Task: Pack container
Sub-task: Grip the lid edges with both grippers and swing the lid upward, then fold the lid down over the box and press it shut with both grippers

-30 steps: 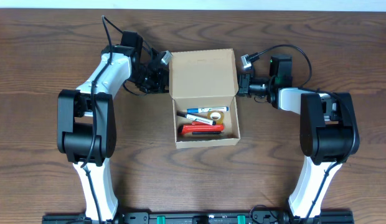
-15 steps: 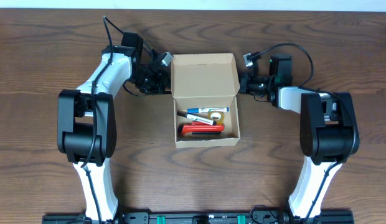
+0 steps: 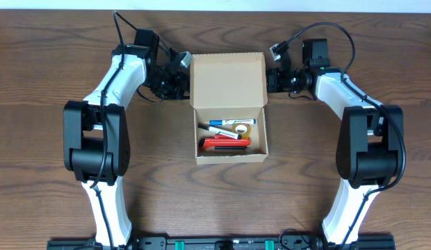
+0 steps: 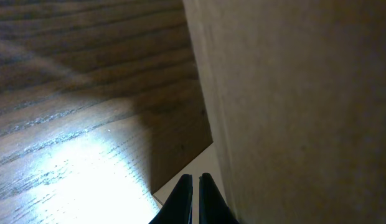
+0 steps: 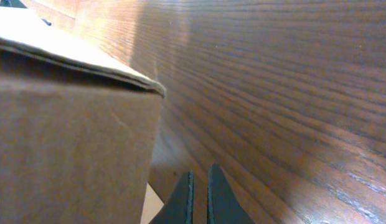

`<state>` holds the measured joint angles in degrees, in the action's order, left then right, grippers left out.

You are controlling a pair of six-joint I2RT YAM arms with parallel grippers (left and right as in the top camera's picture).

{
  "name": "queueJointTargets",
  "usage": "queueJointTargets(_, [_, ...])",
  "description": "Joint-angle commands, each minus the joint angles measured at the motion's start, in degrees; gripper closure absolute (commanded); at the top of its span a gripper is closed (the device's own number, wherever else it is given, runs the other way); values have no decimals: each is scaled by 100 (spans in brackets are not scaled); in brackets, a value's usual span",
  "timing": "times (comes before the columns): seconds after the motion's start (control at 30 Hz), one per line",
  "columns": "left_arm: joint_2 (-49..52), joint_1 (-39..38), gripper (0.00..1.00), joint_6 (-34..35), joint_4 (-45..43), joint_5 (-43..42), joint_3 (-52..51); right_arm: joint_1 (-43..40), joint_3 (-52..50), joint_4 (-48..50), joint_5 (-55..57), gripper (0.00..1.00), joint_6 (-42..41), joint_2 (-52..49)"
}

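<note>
The container (image 3: 229, 154) is a tan cardboard box in the middle of the table, and its hinged lid (image 3: 227, 80) stands open toward the far side. Inside lie a blue-and-white marker (image 3: 219, 130), a red item (image 3: 222, 144) and other small pieces. My left gripper (image 3: 185, 82) is shut at the lid's left edge; its wrist view shows its tips (image 4: 196, 179) beside the cardboard (image 4: 292, 93). At the lid's right edge my right gripper (image 3: 270, 78) is shut too, its tips (image 5: 200, 175) next to the cardboard wall (image 5: 68, 137). Nothing shows between either pair of fingers.
Brown wood-grain table (image 3: 55, 173) lies all around the box. Both arm bases stand at the near edge, left (image 3: 97, 149) and right (image 3: 365, 149). Cables loop above each wrist at the far side.
Both grippers have shifted toward the far side of the table along the lid's edges, the right arm farther. The lid has tipped slightly back. The box body has not moved.
</note>
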<state>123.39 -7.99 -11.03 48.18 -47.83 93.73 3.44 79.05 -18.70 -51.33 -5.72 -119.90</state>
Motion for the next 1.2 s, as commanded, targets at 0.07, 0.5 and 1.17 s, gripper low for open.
queueJointTargets(0.07, [55, -33, 94, -229, 127, -7, 107, 125, 83, -131, -55, 99, 328, 151])
queueJointTargets(0.5, [-236, -35, 94, -328, 238, 46, 131, 153, 83, -133, 17, 99, 452, 614])
queueJointTargets(1.17, [-1394, -42, 94, -376, 501, 503, 131, 232, 85, -686, -15, 99, 758, 922])
